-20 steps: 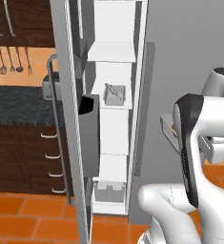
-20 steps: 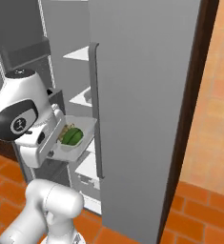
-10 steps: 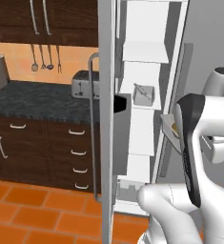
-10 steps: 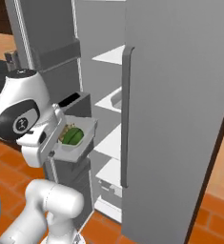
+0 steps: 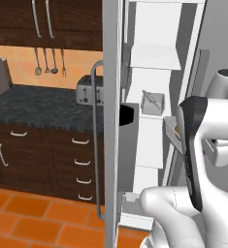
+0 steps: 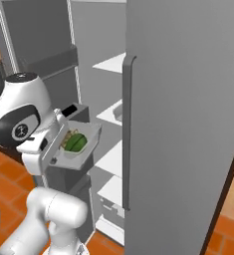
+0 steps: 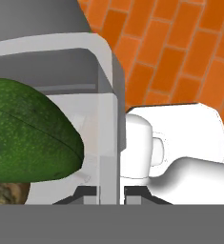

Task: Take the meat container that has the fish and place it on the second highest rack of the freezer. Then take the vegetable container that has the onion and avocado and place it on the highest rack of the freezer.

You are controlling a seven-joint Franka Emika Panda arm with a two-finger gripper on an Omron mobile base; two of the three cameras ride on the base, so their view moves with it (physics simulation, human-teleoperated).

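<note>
Much of the vegetable container point(image 6: 77, 147) is hidden: in the left base view only a sliver of its rim point(image 5: 172, 131) is seen at centre right, behind the dark forearm, and in the hand view its pale wall point(image 7: 106, 143) is cut off at the left and bottom edges. The avocado point(image 7: 30, 131) is seen large at the left of the hand view, with a scrap of the brown onion point(image 7: 6, 193) beneath it, mostly out of frame; in the right base view the avocado point(image 6: 75, 142) is seen at centre left inside the tilted container, and the onion is barely made out behind it. The gripper point(image 7: 109, 189) is clamped on the container's wall at the bottom centre of the hand view, its fingertips pressed to either side of the wall. The container is held just in front of the open freezer point(image 6: 188, 99), beside its white shelves point(image 6: 111, 62). A second small container point(image 5: 152, 102) is seen on a shelf at the centre of the left base view; its contents are hard to make out.
</note>
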